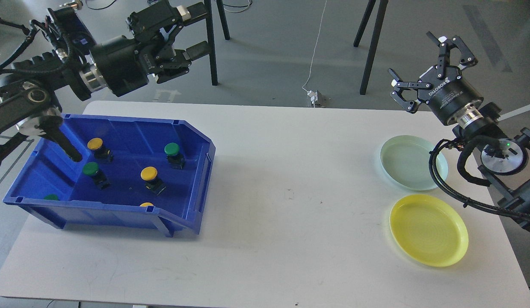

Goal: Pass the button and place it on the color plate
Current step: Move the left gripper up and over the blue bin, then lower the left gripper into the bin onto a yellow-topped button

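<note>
Six buttons in the blue bin [192,179] at the table's [269,171] left end, well below and toward the viewer from the left gripper [195,32]: yellow-capped ones at [95,144] and [149,173], green-capped at [172,149] and [90,169], two more barely peeking over the near wall. Left jaws apart, holding nothing, raised over the bin's far rim. Right gripper [423,68] likewise with jaws spread and empty, up beyond the pale green plate [408,164]; yellow plate [431,233] nearer the viewer. Probably light, rigid plastic, caps smooth and domed, so likely slippery there. Better purchase judged on the dark squarish body under the cap, pinched across flat sides. Standing upright, so a straight-down approach likely suitable.
</note>
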